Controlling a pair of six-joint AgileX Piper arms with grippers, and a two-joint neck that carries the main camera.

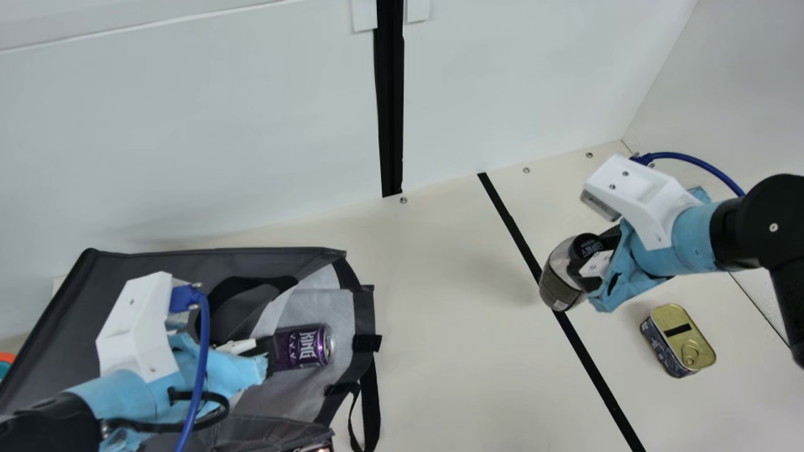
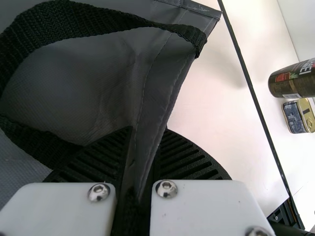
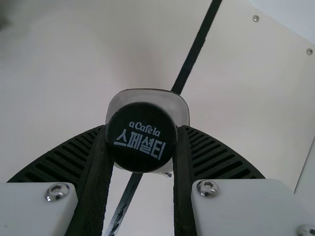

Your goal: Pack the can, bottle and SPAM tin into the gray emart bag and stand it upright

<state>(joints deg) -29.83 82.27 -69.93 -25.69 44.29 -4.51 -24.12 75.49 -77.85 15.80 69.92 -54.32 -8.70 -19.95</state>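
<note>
The gray bag [image 1: 182, 260] lies on its side at the main view's left, its mouth facing right. Inside the mouth rests the purple can [image 1: 303, 347]. My left gripper [image 1: 267, 351] is at the bag's opening; in the left wrist view the left gripper [image 2: 142, 167] is shut on the bag's edge [image 2: 165, 83]. My right gripper [image 1: 597, 263] is shut on the bottle [image 1: 559, 289], held over the black line; in the right wrist view the right gripper [image 3: 141, 142] pinches it by its black cap [image 3: 141, 137]. The SPAM tin [image 1: 678, 340] lies on the table at the right.
A black line [image 1: 584, 345] crosses the table between bag and tin. White walls [image 1: 502, 75] stand behind. Black straps [image 1: 370, 402] hang from the bag's mouth. An orange and teal item [image 1: 5, 363] is at the left edge.
</note>
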